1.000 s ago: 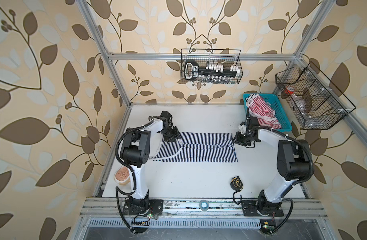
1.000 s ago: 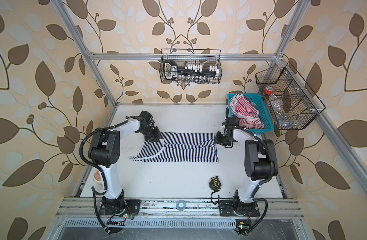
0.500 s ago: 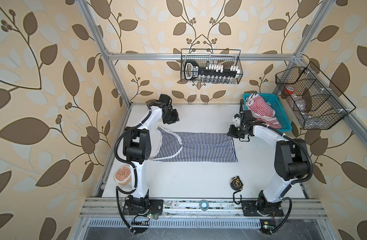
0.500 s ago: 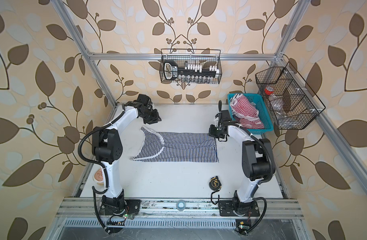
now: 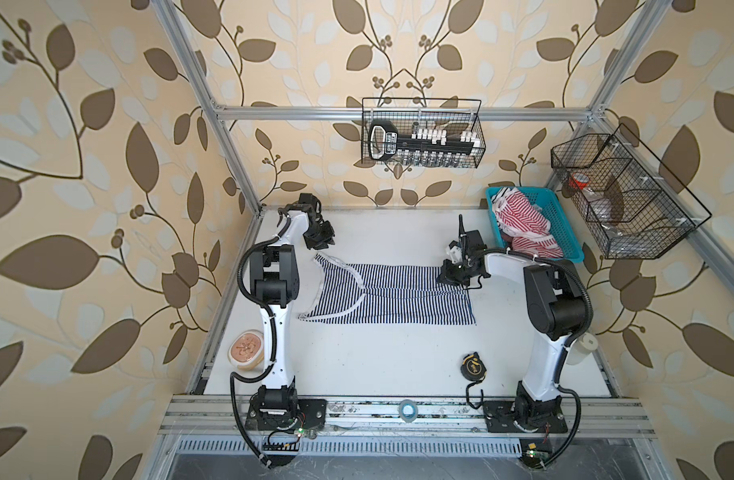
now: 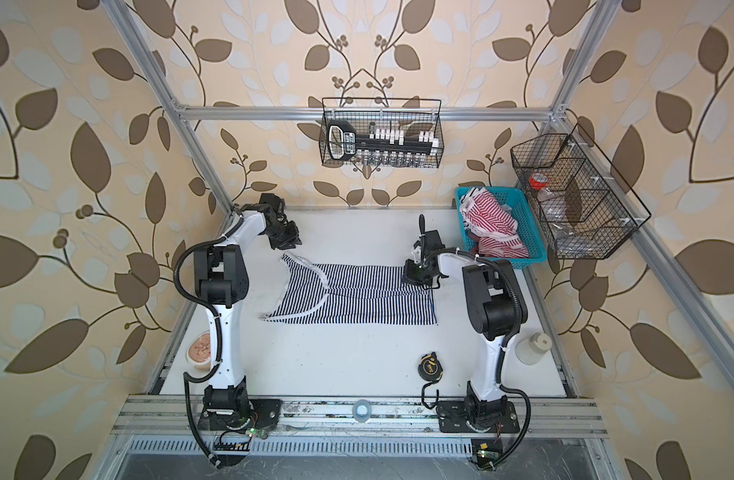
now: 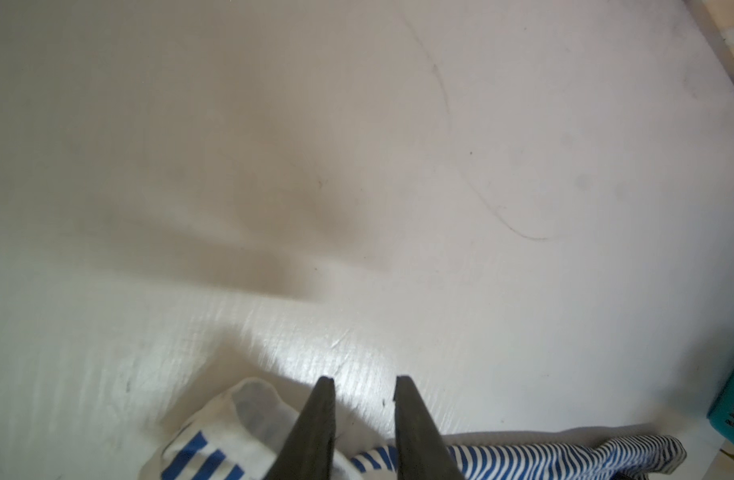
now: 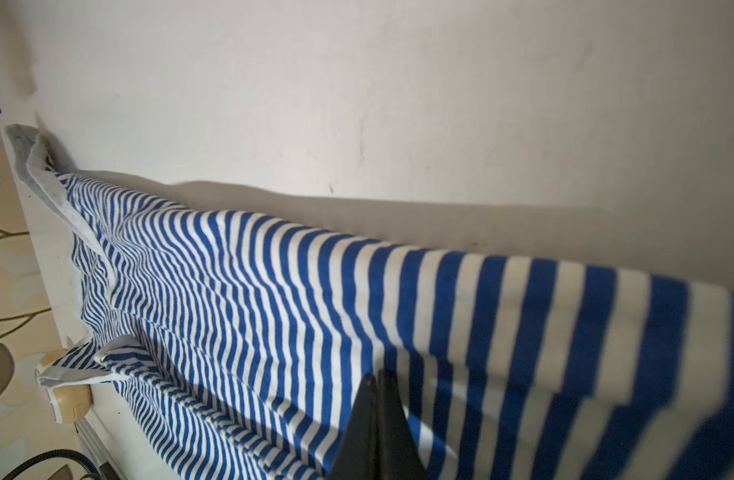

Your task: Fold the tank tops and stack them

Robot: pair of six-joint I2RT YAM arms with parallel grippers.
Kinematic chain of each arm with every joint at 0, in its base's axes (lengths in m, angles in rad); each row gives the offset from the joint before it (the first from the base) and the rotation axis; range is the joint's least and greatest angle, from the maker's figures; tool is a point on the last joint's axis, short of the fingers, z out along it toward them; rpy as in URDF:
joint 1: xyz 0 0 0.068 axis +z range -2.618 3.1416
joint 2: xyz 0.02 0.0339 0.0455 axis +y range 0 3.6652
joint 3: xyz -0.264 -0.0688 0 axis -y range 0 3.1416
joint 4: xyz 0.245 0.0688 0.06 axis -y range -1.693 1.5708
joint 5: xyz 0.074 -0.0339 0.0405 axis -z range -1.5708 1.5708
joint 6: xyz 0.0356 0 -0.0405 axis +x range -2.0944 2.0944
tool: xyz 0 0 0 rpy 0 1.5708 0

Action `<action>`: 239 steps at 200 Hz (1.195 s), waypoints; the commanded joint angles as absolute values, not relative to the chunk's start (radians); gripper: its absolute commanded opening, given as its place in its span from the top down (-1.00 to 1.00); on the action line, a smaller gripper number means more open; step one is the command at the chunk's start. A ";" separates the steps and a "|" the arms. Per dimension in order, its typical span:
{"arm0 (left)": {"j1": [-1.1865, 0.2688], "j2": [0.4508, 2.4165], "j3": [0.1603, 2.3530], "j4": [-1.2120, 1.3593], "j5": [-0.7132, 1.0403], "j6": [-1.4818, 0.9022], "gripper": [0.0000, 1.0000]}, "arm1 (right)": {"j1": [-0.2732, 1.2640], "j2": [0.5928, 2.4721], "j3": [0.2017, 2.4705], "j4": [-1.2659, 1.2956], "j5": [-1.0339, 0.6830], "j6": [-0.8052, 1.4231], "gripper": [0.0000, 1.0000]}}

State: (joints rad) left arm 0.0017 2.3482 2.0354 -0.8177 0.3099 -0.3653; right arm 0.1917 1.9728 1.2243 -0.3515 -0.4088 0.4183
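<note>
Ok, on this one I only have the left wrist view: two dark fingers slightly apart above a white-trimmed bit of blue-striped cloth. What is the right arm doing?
Observer: The right gripper has its fingers shut on the navy-and-white tank top, a little way in from its hem and far edge, and that edge looks lifted off the table.
Reviewer: How does the top lie overall?
Observer: Spread lengthwise between the arms, straps toward the left arm, hem toward the right.
Reviewer: And the second top?
Observer: The red-and-white tank top is crumpled in the teal basket at the table's far right corner.
</note>
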 commanded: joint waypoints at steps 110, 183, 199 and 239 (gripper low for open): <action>0.003 2.209 1.889 -0.775 0.245 -0.332 0.61 | 0.194 2.022 1.136 -0.312 -0.424 0.417 1.00; 0.012 2.136 1.774 -0.760 0.213 -0.328 0.65 | 0.194 2.043 1.108 -0.299 -0.423 0.413 1.00; 0.016 2.126 1.754 -0.750 0.210 -0.329 0.65 | 0.193 2.048 1.105 -0.298 -0.425 0.411 1.00; 0.021 2.146 1.825 -0.785 0.208 -0.318 0.36 | 0.194 2.046 1.099 -0.296 -0.426 0.408 1.00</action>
